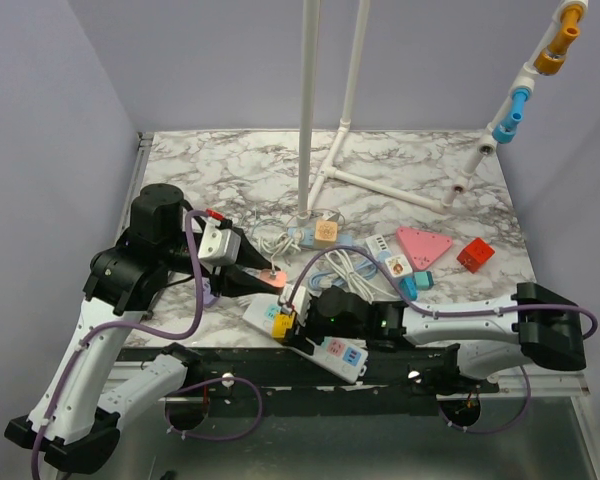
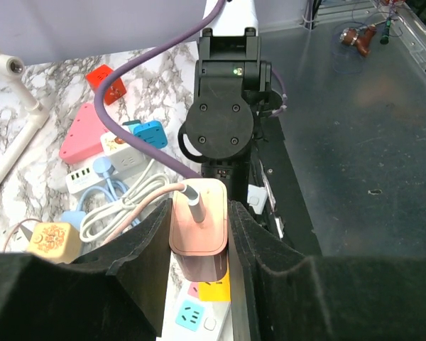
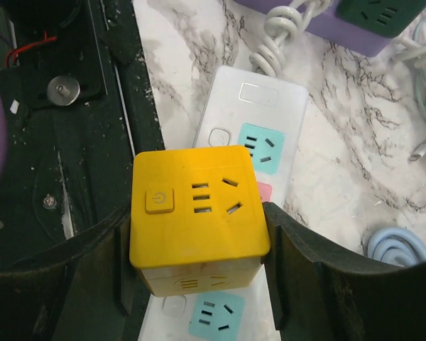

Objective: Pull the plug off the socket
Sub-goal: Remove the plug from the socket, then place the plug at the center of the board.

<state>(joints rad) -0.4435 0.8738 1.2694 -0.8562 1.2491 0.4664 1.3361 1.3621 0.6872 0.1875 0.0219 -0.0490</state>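
Fingers [image 2: 138,266] of the left gripper [image 2: 199,220] fill the bottom of the left wrist view, closed on the two side faces of the pink plug [image 2: 197,245]. The plug sits squarely between the fingers. Its long axis runs along them, away from the wrist, and a pale cable [image 2: 145,193] leaves the top face and curls off to the side. Directly under the plug and the left fingertips lies the white power strip [image 2: 179,316], which runs the same way as the plug. Note that the right gripper [image 3: 199,245] is clamped on the yellow socket cube [image 3: 199,206], which is held above that strip. The cube's upper sockets are unoccupied, and so is the strip's teal outlet just beyond the right fingertips. Judge from this that the plug is held above the sockets, not seated in one; its prongs are hidden, so confirm before acting. The left arm is the arm on the plug. Any further travel should run straight up and away from the cube, with the right arm acting as the anchor. No brand name or lettering can be read. The only marking is a power symbol on the cube's button [image 3: 160,201].
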